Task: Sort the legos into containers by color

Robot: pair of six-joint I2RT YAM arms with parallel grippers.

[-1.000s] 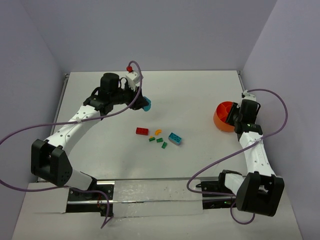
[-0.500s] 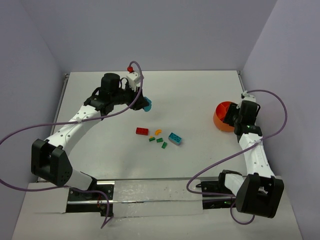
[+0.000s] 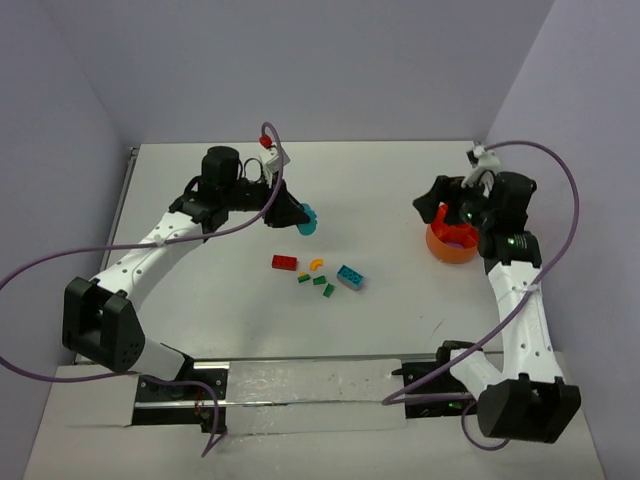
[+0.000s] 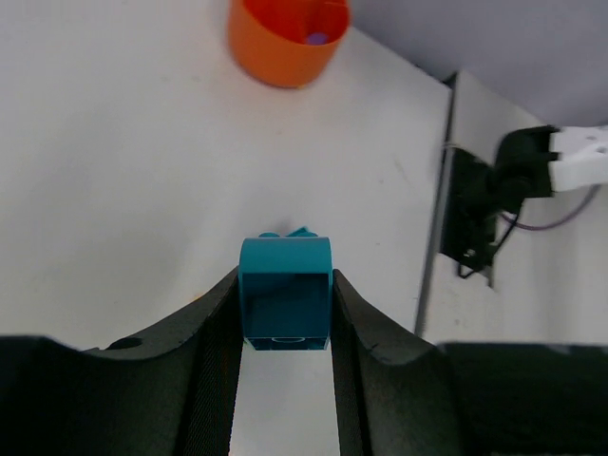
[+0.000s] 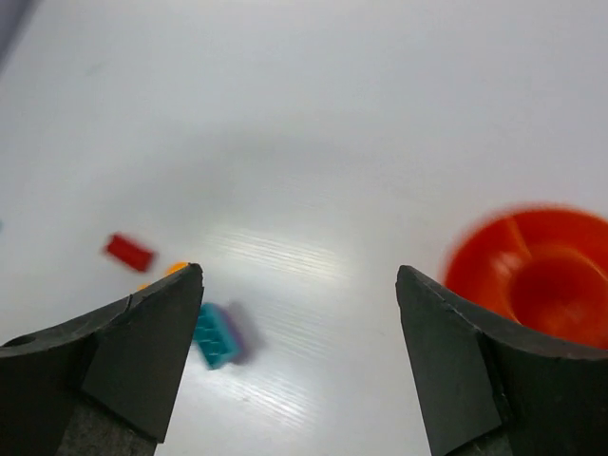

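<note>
Now: left pincer [image 4: 285, 318] clamped on teal brick [image 4: 285, 290], hollow underside toward its wrist camera, over tabletop [image 3: 380, 190]. Right pincer [image 5: 299, 277] gapes wide, holding nothing, by orange bowl [image 3: 452, 245]. Red brick [image 3: 284, 263] lies mid-tabletop, long axis left-right.

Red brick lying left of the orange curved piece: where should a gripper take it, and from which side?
From straight above, closing on the two long sides of the red brick, across its short width. It lies flat with its long axis roughly left-right, and the orange curved piece sits near its right end, crowding an end-to-end grip.
</note>
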